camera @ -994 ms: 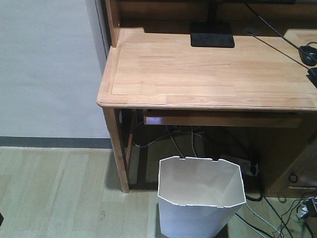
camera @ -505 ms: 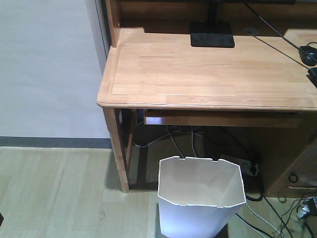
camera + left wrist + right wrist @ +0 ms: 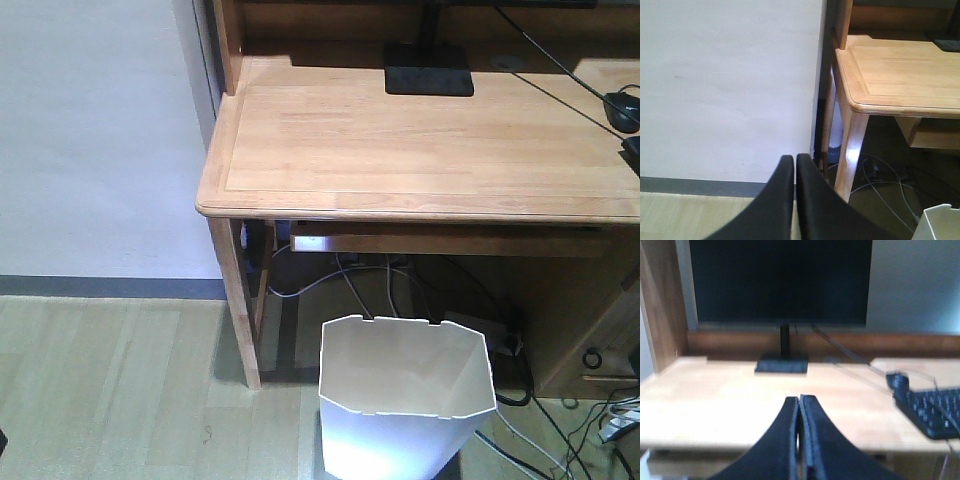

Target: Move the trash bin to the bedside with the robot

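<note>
Left pincer (image 3: 795, 162) and right pincer (image 3: 799, 404) are seen closed, empty. Trash bin (image 3: 390, 445) is ungripped; thin rim could be buckled, cables (image 3: 512, 399) snagged.

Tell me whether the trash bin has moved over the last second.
No. The trash bin keeps the same gap to the desk leg in the front view.

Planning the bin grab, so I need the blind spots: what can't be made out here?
Trash bin: base cut off by the front view's bottom edge; left wrist view shows only a rim corner.
Bed: in no view.
Keyboard: blurred, cut by right wrist view's edge.
</note>
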Robot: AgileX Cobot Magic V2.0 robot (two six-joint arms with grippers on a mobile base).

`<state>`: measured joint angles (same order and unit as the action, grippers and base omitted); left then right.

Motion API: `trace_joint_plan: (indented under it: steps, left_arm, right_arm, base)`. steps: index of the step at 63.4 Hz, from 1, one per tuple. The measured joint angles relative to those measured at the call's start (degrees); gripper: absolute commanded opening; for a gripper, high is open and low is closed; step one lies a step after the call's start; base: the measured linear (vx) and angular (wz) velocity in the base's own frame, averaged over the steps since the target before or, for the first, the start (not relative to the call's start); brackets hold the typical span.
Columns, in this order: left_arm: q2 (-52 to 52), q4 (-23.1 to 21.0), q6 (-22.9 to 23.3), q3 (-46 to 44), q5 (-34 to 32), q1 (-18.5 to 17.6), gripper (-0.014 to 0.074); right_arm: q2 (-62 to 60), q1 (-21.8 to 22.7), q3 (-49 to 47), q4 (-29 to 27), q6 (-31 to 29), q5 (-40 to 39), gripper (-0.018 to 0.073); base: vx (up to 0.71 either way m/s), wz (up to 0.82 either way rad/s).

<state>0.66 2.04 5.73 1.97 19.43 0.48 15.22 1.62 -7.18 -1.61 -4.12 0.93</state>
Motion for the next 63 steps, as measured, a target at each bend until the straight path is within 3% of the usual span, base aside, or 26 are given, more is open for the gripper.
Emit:
trace_joint_plan:
  steps: [21,39,51,63]
  left_arm:
    - [0.0,0.0,0.0,0.0,0.0,0.0,-0.0006]
    - [0.0,0.0,0.0,0.0,0.0,0.0,-0.0006]
    - [0.0,0.0,0.0,0.0,0.0,0.0,-0.0006]
    - [0.0,0.0,0.0,0.0,0.0,0.0,-0.0006]
  right_arm:
    - [19.8,0.0,-9.3,-1.7,0.1,15.5,-0.0009]
    - [27.4,0.0,-9.3,-3.9,0.3,18.1,0.0015]
    - [28.9,0.0,-9.3,-4.4,0.5,18.3,0.0140]
    - [28.9,0.0,-9.4,-4.5,0.5,18.3,0.0368]
  base:
    - [0.00,0.00]
    - [0.00,0.00]
    - [0.00,0.00]
    - [0.00,0.00]
